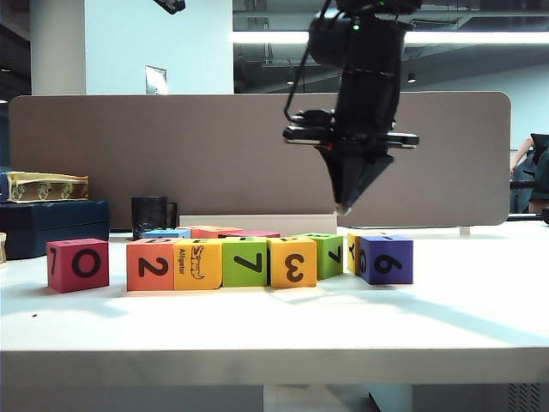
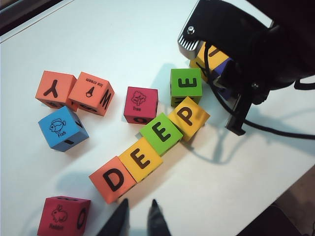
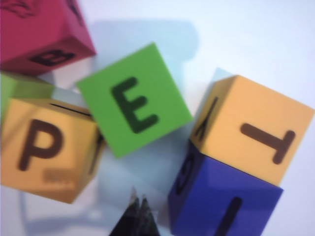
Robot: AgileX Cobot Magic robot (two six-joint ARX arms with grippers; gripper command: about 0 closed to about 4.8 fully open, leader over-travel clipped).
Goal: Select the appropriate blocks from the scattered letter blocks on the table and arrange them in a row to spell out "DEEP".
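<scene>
While the matte cubes spell DEEP, both arms hang clear of the row.

Exterior view: orange cube (image 1: 151,264), yellow cube (image 1: 197,263), lime cube (image 1: 244,262) and yellow-orange cube (image 1: 292,262) touch, parallel to the white desk's (image 1: 274,330) front edge; right gripper (image 1: 343,209) hangs above, clenched, empty. Left wrist view: left gripper (image 2: 139,208), nearly closed, empty, near D. Right wrist view: blurred fingertips (image 3: 134,219) meet.

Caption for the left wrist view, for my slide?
Four blocks spell DEEP in a row; shut right gripper hovers above, left gripper nearby.
</scene>
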